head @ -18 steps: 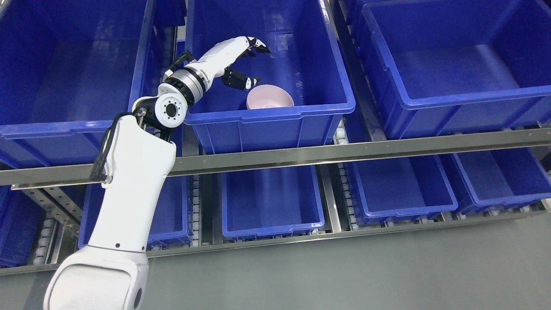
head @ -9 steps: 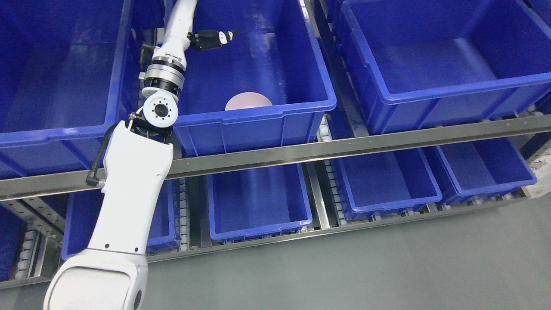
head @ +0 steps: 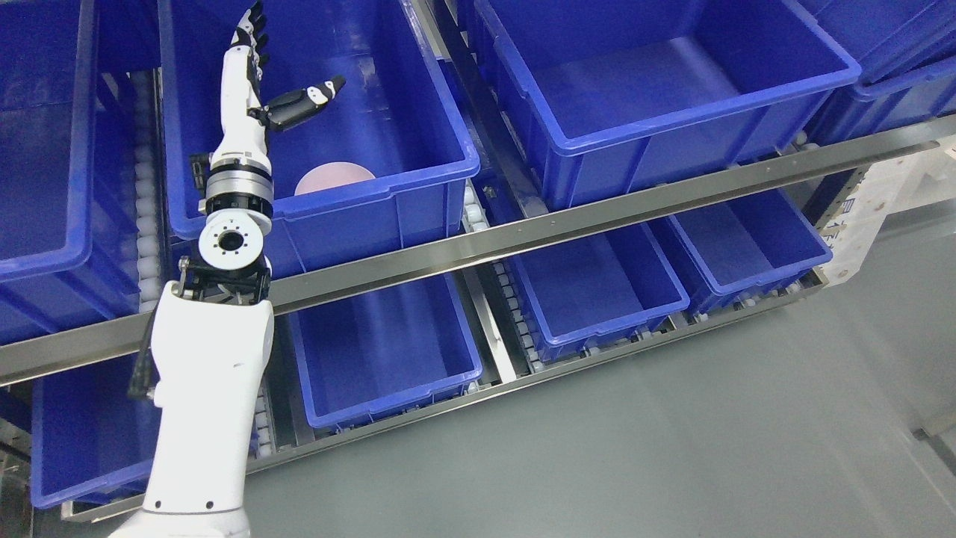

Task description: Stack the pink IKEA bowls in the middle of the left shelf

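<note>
A: Layout?

B: Shelf rail (head: 523,232) runs diagonally across, steel. Above it, at least four big blue bins. Middle bin (head: 418,168) is the reference. Another bin (head: 45,254) sits left of it, a roller track between them; a third bin (head: 754,112) sits right of it, across a second track gap. Smaller bins (head: 388,381) sit below the rail. Grey floor (head: 672,448) beyond.

A: Room inside the middle bin?

B: Plenty. Floor of it is bare apart from one pink bowl (head: 334,179), tucked against the bin's front wall, near its middle. The front lip hides the bowl's lower part. Back and right side of the bin are open.

A: Arm?

B: Left arm (head: 209,373) comes up from the bottom left, crosses the rail, forearm standing near vertical over the bin's front-left corner. Left hand (head: 258,90) is raised above the bowl, well clear of it, near the bin's left wall. Fingers straight and pointing up, thumb stuck out toward the right. Nothing held.
</note>
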